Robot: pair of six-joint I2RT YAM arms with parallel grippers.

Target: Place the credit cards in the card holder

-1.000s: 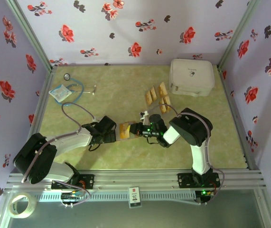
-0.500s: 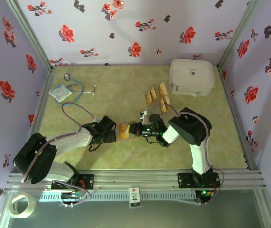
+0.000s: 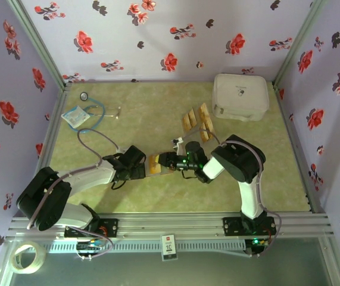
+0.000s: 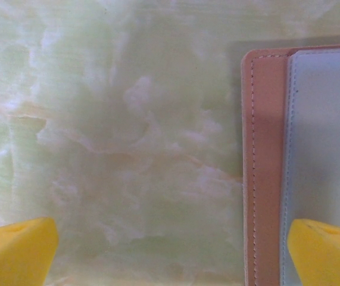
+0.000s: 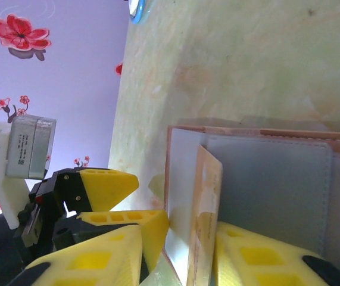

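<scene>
Card holder [image 3: 155,164] lies open on the tabletop [image 4: 110,119], directly between the two tools, which face each other across it.

Left tool [image 4: 170,253]: jaws spread wide, nothing held. From its wrist we see one yellow fingertip [image 4: 15,250] over bare tabletop and the other over the holder's pale inner lining. The stitched brown edge of the holder runs between the fingers, nearer the second one. We cannot tell whether either pad touches down.

Right tool [image 5: 190,238]: jaws partly apart, wider than a card is thick. One tan card [image 5: 208,202] stands on edge between its fingers, rising from the holder's inner face. A pale flap of the holder rises beside the card, also between the fingers. The card sits close against one finger; we cannot tell whether that finger presses on it.

Other credit cards [image 3: 197,122] lie in a loose cluster behind the right tool, well apart from the holder, between that tool and a white case [image 3: 240,95]. A stethoscope [image 3: 95,108] lies well beyond the left tool, toward the back corner.
</scene>
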